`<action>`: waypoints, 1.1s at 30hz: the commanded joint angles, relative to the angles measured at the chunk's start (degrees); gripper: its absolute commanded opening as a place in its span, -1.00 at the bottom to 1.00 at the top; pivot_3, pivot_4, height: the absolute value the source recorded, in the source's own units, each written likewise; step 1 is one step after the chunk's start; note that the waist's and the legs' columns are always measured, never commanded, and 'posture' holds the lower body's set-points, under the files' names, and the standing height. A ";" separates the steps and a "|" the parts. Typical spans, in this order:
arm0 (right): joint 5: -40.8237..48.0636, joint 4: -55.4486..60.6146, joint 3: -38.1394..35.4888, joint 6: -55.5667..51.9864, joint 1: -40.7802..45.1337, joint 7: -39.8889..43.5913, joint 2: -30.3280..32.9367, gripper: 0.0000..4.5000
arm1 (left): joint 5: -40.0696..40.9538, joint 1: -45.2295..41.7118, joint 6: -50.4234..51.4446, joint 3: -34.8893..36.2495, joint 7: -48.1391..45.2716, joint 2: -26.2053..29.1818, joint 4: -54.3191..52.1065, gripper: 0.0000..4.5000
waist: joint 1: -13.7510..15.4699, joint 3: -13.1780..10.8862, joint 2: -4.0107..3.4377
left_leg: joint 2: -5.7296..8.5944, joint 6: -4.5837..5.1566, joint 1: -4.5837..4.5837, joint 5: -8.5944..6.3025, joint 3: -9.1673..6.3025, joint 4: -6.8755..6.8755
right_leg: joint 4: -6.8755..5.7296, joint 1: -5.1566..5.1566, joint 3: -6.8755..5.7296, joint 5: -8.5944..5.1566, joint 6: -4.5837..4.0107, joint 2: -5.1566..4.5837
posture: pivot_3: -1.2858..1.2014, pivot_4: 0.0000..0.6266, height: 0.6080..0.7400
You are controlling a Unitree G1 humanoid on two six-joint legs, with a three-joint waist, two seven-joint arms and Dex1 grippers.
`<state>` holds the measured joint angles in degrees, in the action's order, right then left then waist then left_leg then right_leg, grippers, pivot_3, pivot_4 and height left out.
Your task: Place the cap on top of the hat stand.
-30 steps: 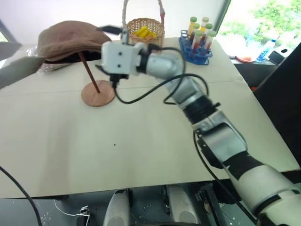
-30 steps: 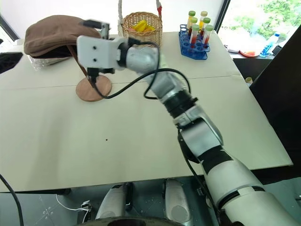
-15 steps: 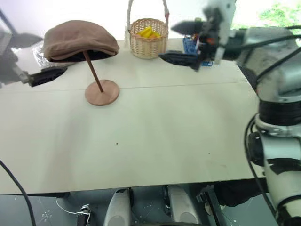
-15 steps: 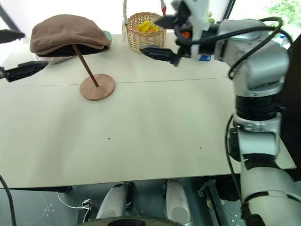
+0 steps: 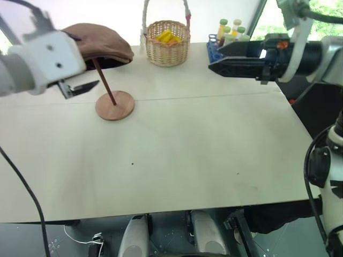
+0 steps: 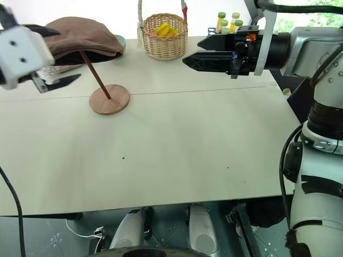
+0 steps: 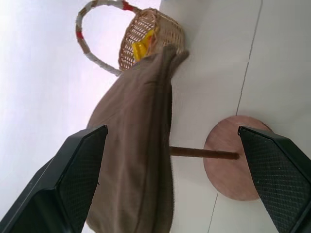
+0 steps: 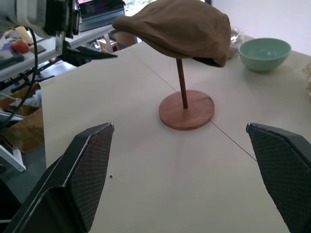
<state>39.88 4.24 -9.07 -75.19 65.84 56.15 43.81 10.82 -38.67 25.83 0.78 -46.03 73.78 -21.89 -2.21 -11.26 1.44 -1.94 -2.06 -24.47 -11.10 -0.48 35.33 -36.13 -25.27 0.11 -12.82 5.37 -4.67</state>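
On the counter (image 6: pixel 161 160), the hat stand (image 6: pixel 109 99) sits toward my left, its rod leaning away to the left, and the cap (image 6: pixel 80 35) rests on top of it. Behind the stand to its right is the basket (image 6: pixel 164 43), and further right the tube rack (image 5: pixel 225 40). A bowl (image 8: pixel 265 53) lies behind the cap. My left end effector (image 6: pixel 53 83) hangs just left of the stand; my right end effector (image 6: pixel 206 60) hovers right of the basket, before the rack.

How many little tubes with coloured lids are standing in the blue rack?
4 green-and-yellow-capped tubes show in the blue plastic rack, right of the woven wicker basket; the right gripper may hide more.
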 commanded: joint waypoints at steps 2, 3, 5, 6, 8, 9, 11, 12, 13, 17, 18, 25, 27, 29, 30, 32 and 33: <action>2.21 4.25 -1.27 1.41 -0.21 -1.35 1.73 0.99 | -11.25 -5.39 -2.86 -4.47 3.42 -1.98 2.18 1.00 | 0.20 -0.01 0.01 | 0.01 0.00 -0.03 0.00 0.00 0.04 | 0.01 0.00 0.01 0.01 0.02 0.00 | 0.03 -0.52 1.00; 2.83 4.80 -1.62 1.19 -0.52 -1.64 1.79 0.99 | -13.21 -6.09 -3.52 -5.42 3.83 -2.71 3.14 1.00 | 0.25 -0.01 0.02 | 0.02 0.00 -0.03 0.00 0.00 0.05 | 0.01 0.00 0.03 0.04 0.08 0.00 | 0.03 -0.52 1.00; 3.97 5.47 -2.31 0.78 -0.92 -2.32 1.84 0.99 | -15.90 -6.60 -4.86 -6.39 3.85 -3.79 4.38 1.00 | 0.30 -0.01 0.01 | 0.02 0.01 -0.02 0.00 0.00 0.05 | 0.00 0.00 0.03 0.08 0.16 0.00 | 0.03 -0.52 1.00; 4.36 5.77 -2.54 0.77 -1.20 -2.67 1.89 0.99 | -16.89 -6.51 -5.58 -6.63 3.59 -4.15 4.82 1.00 | 0.25 -0.01 0.01 | 0.02 0.01 -0.02 0.00 0.00 0.05 | -0.01 0.00 0.03 0.08 0.16 0.00 | 0.03 -0.52 1.00; 4.99 6.10 -2.84 0.93 -1.84 -3.31 2.20 0.99 | -18.82 -6.25 -6.70 -6.88 3.33 -4.90 5.79 1.00 | 0.20 -0.01 0.02 | 0.01 0.01 -0.02 0.00 0.00 0.05 | -0.01 0.00 0.03 0.09 0.17 0.01 | 0.03 -0.52 1.00; 5.19 6.21 -2.87 1.01 -2.07 -3.68 2.42 0.99 | -19.42 -6.12 -7.12 -6.89 3.12 -5.30 6.21 1.00 | 0.18 -0.01 0.02 | 0.01 0.01 -0.02 0.00 0.00 0.05 | -0.01 0.00 0.03 0.09 0.17 0.01 | 0.03 -0.52 1.00; 5.62 6.48 -2.82 1.37 -2.39 -4.05 2.97 0.99 | -20.00 -5.74 -7.62 -6.80 2.41 -6.10 6.53 1.00 | 0.18 -0.01 0.01 | 0.01 0.01 -0.02 0.01 0.00 0.05 | -0.02 0.00 0.03 0.09 0.18 0.01 | 0.03 -0.52 1.00; 5.83 6.66 -2.79 1.63 -2.46 -4.05 3.25 0.99 | -20.17 -5.52 -7.56 -6.71 2.07 -6.52 6.54 1.00 | 0.20 -0.01 0.01 | 0.01 0.01 -0.02 0.01 0.00 0.05 | -0.02 0.00 0.04 0.09 0.18 0.01 | 0.03 -0.52 1.00; 6.04 6.76 -2.75 1.83 -2.51 -4.07 3.45 0.99 | -20.39 -5.39 -7.51 -6.58 1.78 -6.90 6.54 1.00 | 0.21 -0.01 0.01 | 0.01 0.01 -0.02 0.01 0.00 0.05 | -0.02 0.00 0.04 0.09 0.18 0.01 | 0.03 -0.52 1.00; 7.16 6.24 -3.09 1.72 -1.34 -4.98 3.58 0.99 | -21.36 -5.06 -7.40 -6.30 1.31 -8.23 7.10 1.00 | 0.18 -0.01 0.01 | 0.01 0.01 -0.02 0.01 0.00 0.05 | -0.02 0.00 0.04 0.09 0.18 0.01 | 0.03 -0.52 1.00; 7.24 5.94 -2.99 1.84 -1.20 -5.22 3.59 1.00 | -21.52 -5.12 -7.91 -6.13 1.25 -8.57 7.30 0.89 | 0.20 -0.01 0.01 | 0.01 0.01 -0.02 0.01 0.00 0.05 | -0.03 0.00 0.04 0.09 0.18 0.01 | 0.03 -0.52 1.00; 7.59 5.59 -2.10 2.99 -1.43 -5.26 4.04 1.00 | -21.75 -2.86 -9.12 -2.98 0.81 -7.88 7.39 -0.54 | 0.10 -0.01 0.01 | 0.01 0.02 -0.02 0.01 0.00 0.07 | -0.05 0.00 0.04 0.09 0.18 0.01 | 0.03 -0.52 1.00; 7.93 5.29 -2.02 3.43 -0.87 -4.43 4.47 1.00 | -21.62 -2.28 -9.78 -1.60 1.17 -7.92 7.62 -0.98 | 0.16 -0.01 0.01 | 0.01 0.02 -0.02 0.01 0.00 0.07 | -0.06 0.00 0.04 0.09 0.19 0.01 | 0.03 -0.52 1.00; 7.93 4.83 -1.86 3.94 -0.42 -3.65 4.93 1.00 | -20.83 -1.71 -11.29 0.20 1.63 -8.33 7.93 -0.98 | 0.19 -0.01 0.01 | 0.01 0.02 -0.02 0.01 0.00 0.09 | -0.05 0.00 0.04 0.10 0.19 0.01 | 0.03 -0.52 1.00; 7.75 4.43 -1.67 4.29 -0.22 -3.30 5.15 1.00 | -20.10 -1.56 -12.30 1.17 1.82 -8.74 8.10 -0.98 | 0.20 -0.01 0.01 | 0.01 0.02 -0.02 0.01 0.00 0.09 | -0.05 0.00 0.04 0.09 0.18 0.00 | 0.03 -0.52 1.00; 6.95 3.41 -0.96 5.38 0.05 -2.71 5.53 1.00 | -19.24 -1.31 -15.17 3.07 2.68 -9.28 9.03 -0.98 | 0.20 -0.01 0.01 | 0.01 0.02 -0.02 0.01 0.00 0.09 | -0.05 0.00 0.04 0.09 0.18 0.01 | 0.03 -0.52 1.00; 6.56 2.97 -0.60 6.05 -0.12 -2.34 5.68 1.00 | -19.06 -0.91 -18.15 4.02 3.28 -9.29 10.38 -0.98 | 0.19 -0.01 0.01 | 0.01 0.02 -0.02 0.01 0.00 0.10 | -0.05 0.00 0.04 0.09 0.18 0.00 | 0.03 -0.52 1.00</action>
<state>46.34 7.44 -9.29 -71.04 64.01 53.04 48.38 -8.79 -39.23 11.40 0.96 -44.50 64.18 -12.62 -2.02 -11.26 1.45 -1.93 -2.05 -24.49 -11.09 -0.47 35.42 -36.18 -25.27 0.16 -12.73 5.55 -4.66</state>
